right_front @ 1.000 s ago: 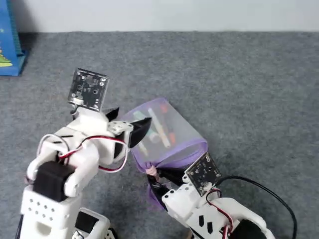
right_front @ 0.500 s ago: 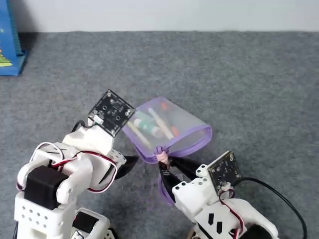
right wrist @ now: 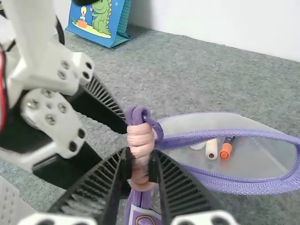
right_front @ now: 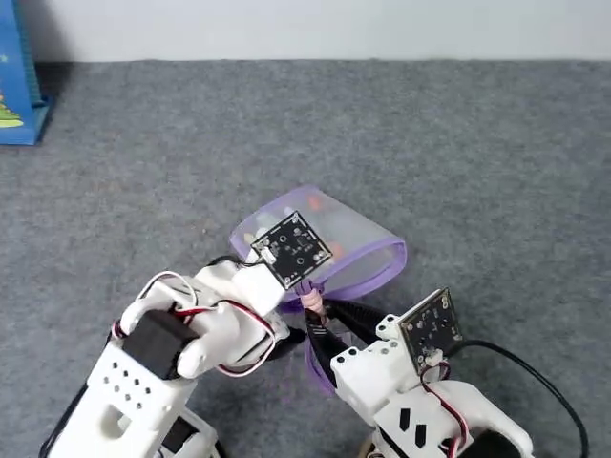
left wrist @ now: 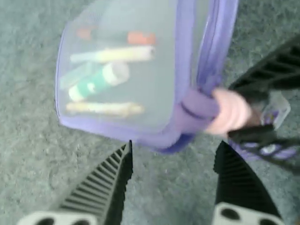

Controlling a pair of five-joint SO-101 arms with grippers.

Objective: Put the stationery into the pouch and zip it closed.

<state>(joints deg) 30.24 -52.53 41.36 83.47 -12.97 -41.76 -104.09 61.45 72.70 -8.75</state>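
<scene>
1. Whereas a second ago the left arm (right_front: 191,343) stood off to one side with its claw at the pouch's edge, the high view now has it swung across, its wrist over the near half of the pouch (right_front: 358,239). The right claw (right_front: 323,324) moved the pink zip pull (right_front: 310,303) a little up and to the right early in that second. It has kept its place for the last half second. The pouch's near corner is held up off the grey bench (right_front: 477,143), between the two arms.

2. Seen from the left wrist, the left claw (left wrist: 174,147) has its jaws wide apart with nothing gripped, and the pouch's corner lies just beyond the tips. The stationery sits inside the pouch, a green-and-white stick (left wrist: 93,82) among pale pens. To one side of the pouch, dark fingers hold the pink pull.

3. Seen from the right wrist, the right claw (right wrist: 140,159) is clamped on the pink pull. The purple zip tape (right wrist: 243,185) appears to gape in a loop, with an orange-capped pen (right wrist: 226,150) lying within. By this the filling looks done and the zipping remains. The left arm's swing reads as coming in to pin the pouch while the pull is drawn.
</scene>
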